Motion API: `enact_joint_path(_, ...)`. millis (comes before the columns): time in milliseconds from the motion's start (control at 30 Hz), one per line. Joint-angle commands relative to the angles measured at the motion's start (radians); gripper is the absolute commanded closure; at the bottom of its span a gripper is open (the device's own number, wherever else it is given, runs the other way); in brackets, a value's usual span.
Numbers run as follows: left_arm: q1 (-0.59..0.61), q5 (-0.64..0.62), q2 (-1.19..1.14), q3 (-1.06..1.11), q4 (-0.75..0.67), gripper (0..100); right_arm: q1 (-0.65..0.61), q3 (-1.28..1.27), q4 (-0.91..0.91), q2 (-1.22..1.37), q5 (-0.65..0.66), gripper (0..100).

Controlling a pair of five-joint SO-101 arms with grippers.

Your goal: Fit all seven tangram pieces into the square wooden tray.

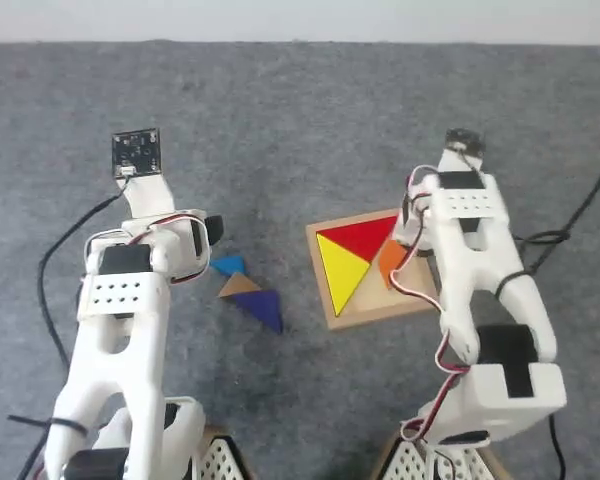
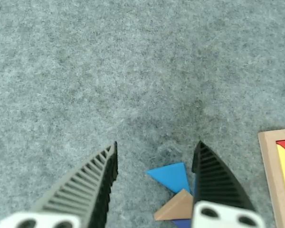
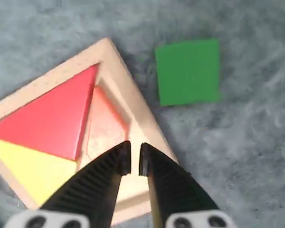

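The right gripper is held closed over the tray, an orange piece partly hidden by its tips. The left gripper is spread open beside the blue triangle; the tan triangle is partly covered.

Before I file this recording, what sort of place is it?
Likely a robot-manipulation test bench rather than a home: a grey felt-like mat serves as the work surface, a white left arm and right arm stand side by side, and a wooden tray holds coloured tangram pieces.
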State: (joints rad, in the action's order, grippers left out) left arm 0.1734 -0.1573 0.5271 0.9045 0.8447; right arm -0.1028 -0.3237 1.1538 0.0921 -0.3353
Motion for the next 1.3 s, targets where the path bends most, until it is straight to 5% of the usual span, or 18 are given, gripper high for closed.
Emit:
enact_joint_path(0,0.000,0.003,0.003,-0.005,-0.021,75,-0.001,0.049,0.013,-0.065,0.066,93.9)
enact_joint_path(233,0.000,0.003,0.003,-0.005,-0.021,75,-0.130,0.066,0.002,0.065,-0.166,72.0)
enact_joint_path(567,0.000,0.003,0.003,-0.005,-0.021,75,-0.101,0.137,-0.031,0.203,-0.181,76.8)
enact_joint_path(1267,0.000,0.003,0.003,-0.007,-0.021,75,-0.128,0.025,-0.039,0.067,-0.244,76.9)
